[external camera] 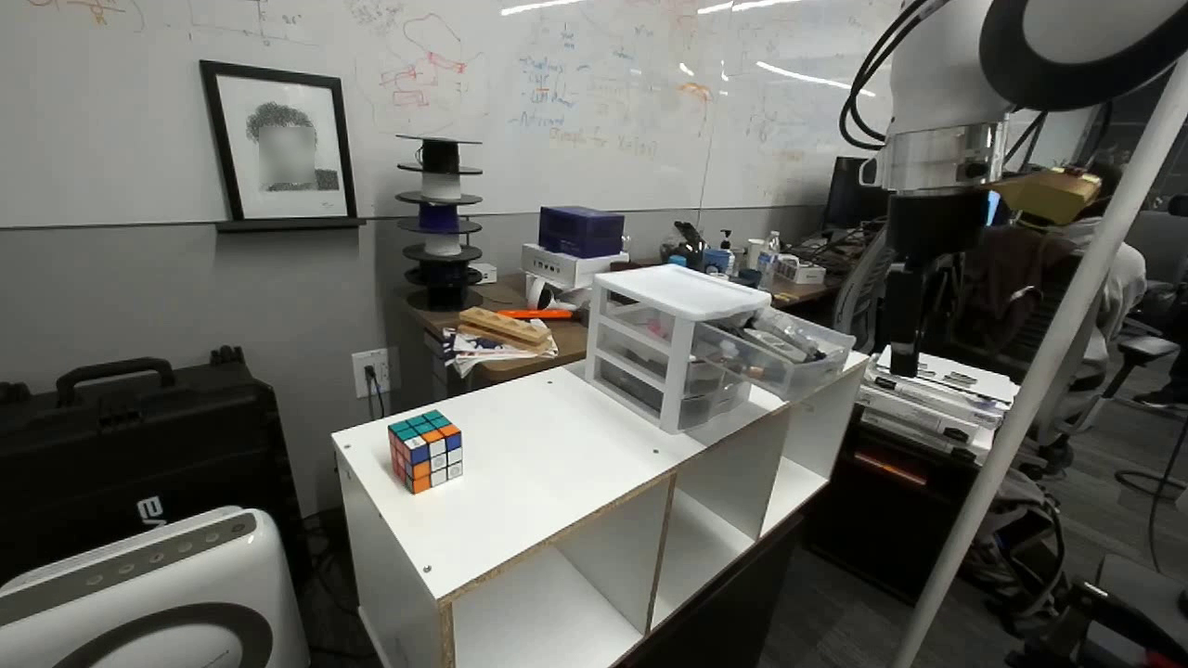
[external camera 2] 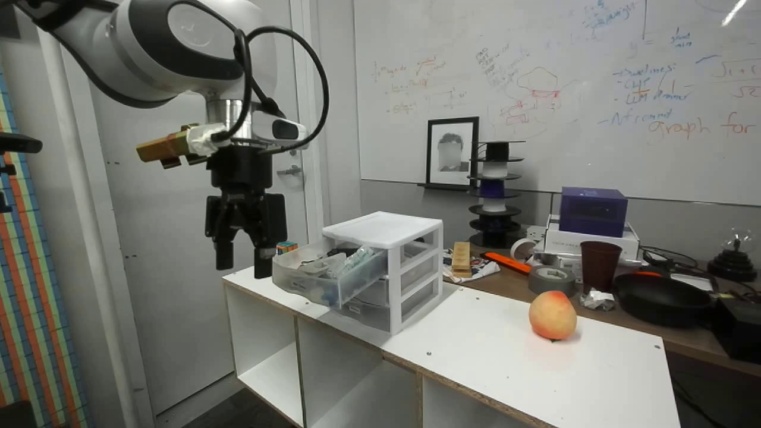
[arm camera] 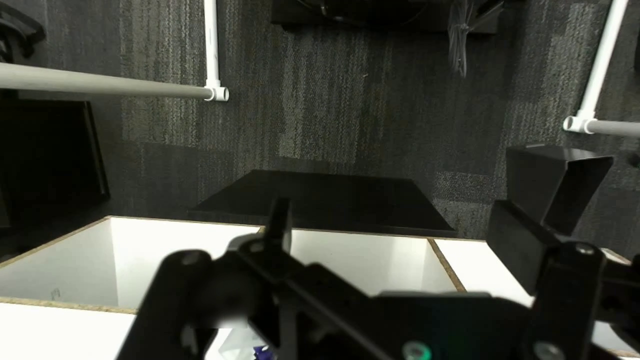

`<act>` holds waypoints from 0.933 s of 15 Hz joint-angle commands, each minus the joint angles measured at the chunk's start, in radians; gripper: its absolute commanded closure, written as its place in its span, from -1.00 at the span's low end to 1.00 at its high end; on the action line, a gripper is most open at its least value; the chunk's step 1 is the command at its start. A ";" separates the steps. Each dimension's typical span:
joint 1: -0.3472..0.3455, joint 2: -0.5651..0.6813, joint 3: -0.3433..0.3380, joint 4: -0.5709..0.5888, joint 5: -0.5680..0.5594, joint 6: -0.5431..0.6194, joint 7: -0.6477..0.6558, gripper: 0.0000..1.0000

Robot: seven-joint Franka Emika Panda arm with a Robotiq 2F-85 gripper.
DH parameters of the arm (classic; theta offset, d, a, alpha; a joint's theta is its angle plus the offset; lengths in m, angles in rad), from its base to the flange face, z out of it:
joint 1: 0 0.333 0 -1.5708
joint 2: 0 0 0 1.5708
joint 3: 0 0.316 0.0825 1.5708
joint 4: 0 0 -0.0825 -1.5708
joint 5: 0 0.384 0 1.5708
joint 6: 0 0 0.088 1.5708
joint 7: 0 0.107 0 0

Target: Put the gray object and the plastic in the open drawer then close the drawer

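White shelf, drawer apart from claw

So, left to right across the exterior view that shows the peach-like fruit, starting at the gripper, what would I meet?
The gripper, open drawer, framed portrait, spool stack, peach-like fruit, dark red cup, glass bulb.

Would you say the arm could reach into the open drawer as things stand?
Probably yes: the drawer juts well out, uncovered there from above, and the fingers are open and empty.
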State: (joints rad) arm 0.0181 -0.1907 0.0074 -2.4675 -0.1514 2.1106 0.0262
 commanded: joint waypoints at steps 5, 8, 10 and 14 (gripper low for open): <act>-0.012 0.046 0.011 0.021 -0.029 0.064 0.103 -0.13; -0.012 0.049 0.011 0.020 -0.029 0.081 0.121 0.33; -0.012 0.049 0.011 0.020 -0.032 0.090 0.128 0.64; -0.013 0.052 0.012 0.020 -0.048 0.101 0.136 0.88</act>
State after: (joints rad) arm 0.0156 -0.1495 0.0074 -2.4645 -0.1750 2.1942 0.1394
